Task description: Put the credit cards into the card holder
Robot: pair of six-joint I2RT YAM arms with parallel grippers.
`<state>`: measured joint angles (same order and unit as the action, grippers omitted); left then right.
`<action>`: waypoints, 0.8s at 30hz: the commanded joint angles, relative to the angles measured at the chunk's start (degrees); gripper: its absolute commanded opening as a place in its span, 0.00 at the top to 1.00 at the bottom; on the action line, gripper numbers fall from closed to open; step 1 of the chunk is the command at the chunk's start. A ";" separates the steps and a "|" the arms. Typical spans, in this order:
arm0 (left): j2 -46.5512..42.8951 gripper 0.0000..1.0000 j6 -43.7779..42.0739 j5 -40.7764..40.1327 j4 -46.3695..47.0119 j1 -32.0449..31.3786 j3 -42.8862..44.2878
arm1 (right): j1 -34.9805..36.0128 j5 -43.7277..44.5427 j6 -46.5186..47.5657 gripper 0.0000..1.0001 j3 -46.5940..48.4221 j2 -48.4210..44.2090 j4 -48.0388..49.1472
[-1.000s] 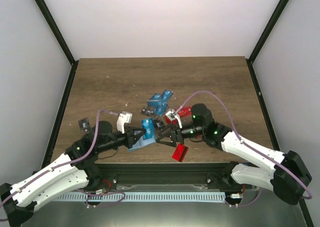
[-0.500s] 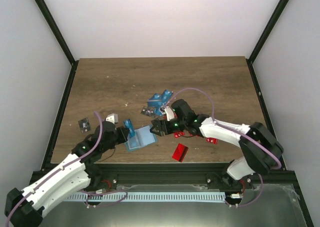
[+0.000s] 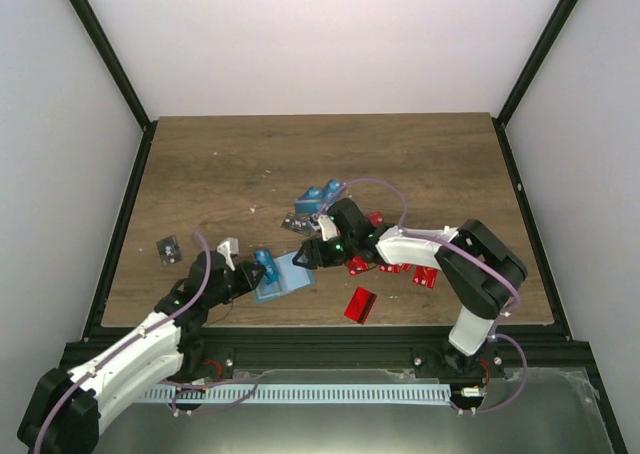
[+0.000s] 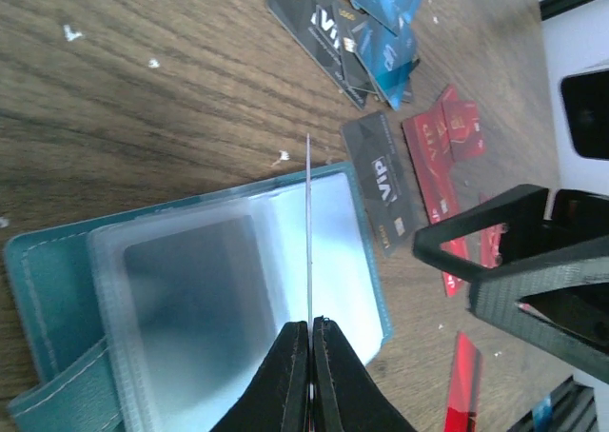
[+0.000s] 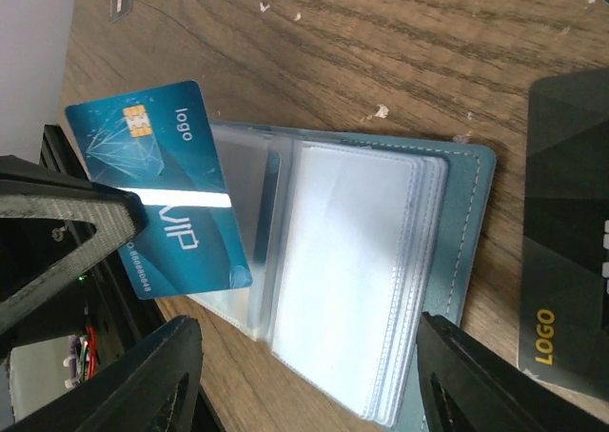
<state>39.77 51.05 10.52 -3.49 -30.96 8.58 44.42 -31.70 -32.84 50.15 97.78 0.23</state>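
Observation:
The teal card holder [image 3: 290, 279] lies open on the table, its clear sleeves [image 5: 362, 280] fanned upward. My left gripper [image 4: 310, 324] is shut on a bright blue credit card [image 5: 162, 185], seen edge-on [image 4: 308, 223] standing over the holder's sleeves [image 4: 190, 280]. My right gripper [image 5: 314, 384] is open, its fingers [image 5: 485, 375] hovering above the holder's right edge. In the top view the right gripper [image 3: 308, 256] sits at the holder's right side, facing the left gripper [image 3: 262, 272]. Other credit cards are loose: red ones [image 3: 360, 266], blue ones [image 3: 320, 199], a black one [image 4: 381, 180].
A single red card [image 3: 358, 304] lies near the table's front edge. More red cards [image 3: 425, 277] lie under the right arm. One black card [image 3: 168, 247] sits alone at the left. A black card marked LOGO [image 5: 566, 261] lies beside the holder.
My right gripper has moved left and away from the front edge to the holder's right side, uncovering red cards. My left gripper pulled back left with the blue card, then edged over the holder.

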 commanded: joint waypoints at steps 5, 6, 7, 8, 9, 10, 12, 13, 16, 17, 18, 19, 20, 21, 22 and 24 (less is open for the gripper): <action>3.41 0.96 2.00 3.68 7.26 0.91 -1.06 | -1.02 -1.07 -0.10 0.38 2.53 2.92 3.24; 3.54 0.96 2.22 3.51 7.24 0.91 -1.76 | -1.23 -1.16 -0.30 0.38 2.31 3.28 3.69; 3.57 0.96 2.34 3.39 7.24 0.91 -2.07 | -1.37 -1.31 -0.49 0.39 2.13 3.63 4.04; 3.56 0.96 2.57 3.32 7.17 0.90 -2.26 | -1.58 -1.48 -0.67 0.39 1.92 3.91 4.36; 3.46 0.96 2.72 3.24 7.13 0.92 -2.33 | -1.68 -1.53 -0.79 0.39 1.66 4.11 4.68; 3.25 0.96 2.81 3.08 6.93 0.90 -2.48 | -1.78 -1.52 -0.92 0.40 1.51 4.29 4.88; 2.91 0.96 2.85 2.66 6.57 0.95 -2.66 | -1.88 -1.52 -1.06 0.40 1.15 4.68 5.21; 2.87 0.96 2.76 2.44 6.32 0.91 -2.75 | -1.96 -1.64 -1.17 0.40 0.97 4.91 5.42; 3.30 0.96 3.02 2.81 7.45 0.90 -3.48 | -2.04 -1.88 -1.26 0.40 0.75 5.66 5.78; 3.61 0.96 3.34 3.24 8.48 0.95 -3.89 | -2.06 -1.95 -1.26 0.41 0.65 5.86 5.84; 3.97 0.96 3.62 3.61 9.53 0.91 -4.27 | -2.06 -1.96 -1.34 0.41 0.58 6.03 6.07; 4.23 0.96 3.83 3.82 10.27 0.95 -4.39 | -2.06 -2.06 -1.45 0.41 0.50 6.28 6.17; 4.26 0.96 4.01 4.07 11.07 0.91 -4.52 | -2.06 -2.12 -1.48 0.41 0.48 6.59 6.26; 5.67 0.96 4.05 4.21 11.50 0.91 -4.53 | -2.16 -2.25 -1.61 0.41 0.40 6.85 6.46; 6.25 0.96 4.14 4.30 11.87 0.90 -4.54 | -2.10 -2.35 -1.70 0.41 0.26 7.16 6.57; 6.94 0.96 4.34 4.54 12.62 0.90 -4.54 | -2.05 -2.63 -1.98 0.42 0.01 7.49 7.11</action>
<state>45.43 54.52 14.04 5.48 -30.35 4.73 42.72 -33.30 -34.35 50.52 104.14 5.56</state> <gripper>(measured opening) 0.041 0.586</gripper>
